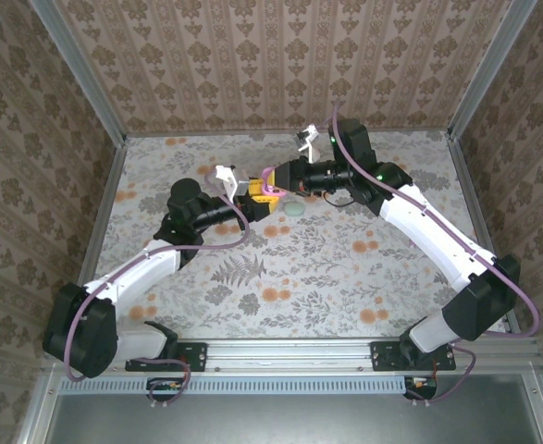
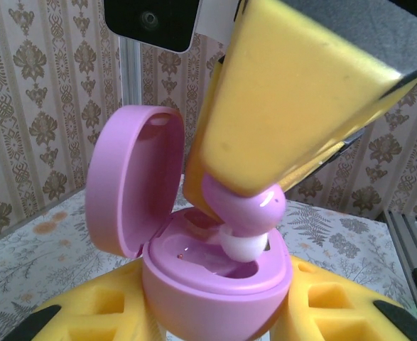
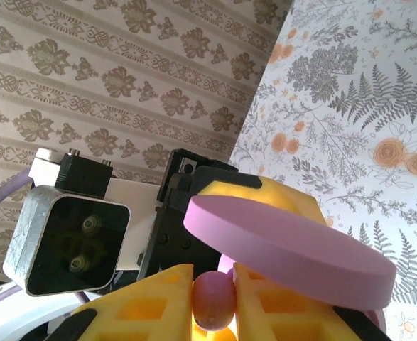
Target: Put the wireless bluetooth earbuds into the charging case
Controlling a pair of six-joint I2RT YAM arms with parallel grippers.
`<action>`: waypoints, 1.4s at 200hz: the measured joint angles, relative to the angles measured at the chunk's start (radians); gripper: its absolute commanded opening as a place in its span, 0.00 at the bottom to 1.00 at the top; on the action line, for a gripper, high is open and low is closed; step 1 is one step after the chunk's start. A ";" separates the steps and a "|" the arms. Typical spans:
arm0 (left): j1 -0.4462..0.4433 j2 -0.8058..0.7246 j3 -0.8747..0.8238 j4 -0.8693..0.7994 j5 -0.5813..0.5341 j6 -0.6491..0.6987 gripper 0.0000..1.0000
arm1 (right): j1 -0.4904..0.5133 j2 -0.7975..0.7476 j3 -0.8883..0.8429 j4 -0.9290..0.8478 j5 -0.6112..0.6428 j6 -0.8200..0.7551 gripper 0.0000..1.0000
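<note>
The purple charging case (image 2: pixel 215 284) stands open above the table (image 1: pixel 345 277), a little toward 11 o'clock from its centre. Its lid (image 2: pixel 130 192) is swung up at the base's 10 o'clock. In the left wrist view, a purple earbud (image 2: pixel 244 206) hangs over the base with its white tip dipped into the well. The bud's rounded body is above the rim. The left gripper (image 2: pixel 215 323) is pinched on the base from both sides. Its arm reaches from 7 o'clock up toward the table's middle. The right gripper (image 3: pixel 214 280) is pressed together on the earbud and comes down onto the case from 1 o'clock in the left wrist view. Its arm rises from 5 o'clock, bends near 1 o'clock and turns back toward 9 o'clock. A pale round object (image 1: pixel 295 210) lies on the table just at the case's 5 o'clock.
</note>
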 measured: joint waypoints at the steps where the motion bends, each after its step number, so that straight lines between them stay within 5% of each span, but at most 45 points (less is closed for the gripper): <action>1: 0.000 0.000 0.000 0.000 0.000 0.000 0.26 | 0.000 0.000 0.000 0.000 0.001 0.000 0.21; 280: -0.006 0.000 0.000 0.015 -0.017 -0.019 0.26 | 0.034 0.000 0.048 -0.080 0.140 -0.032 0.33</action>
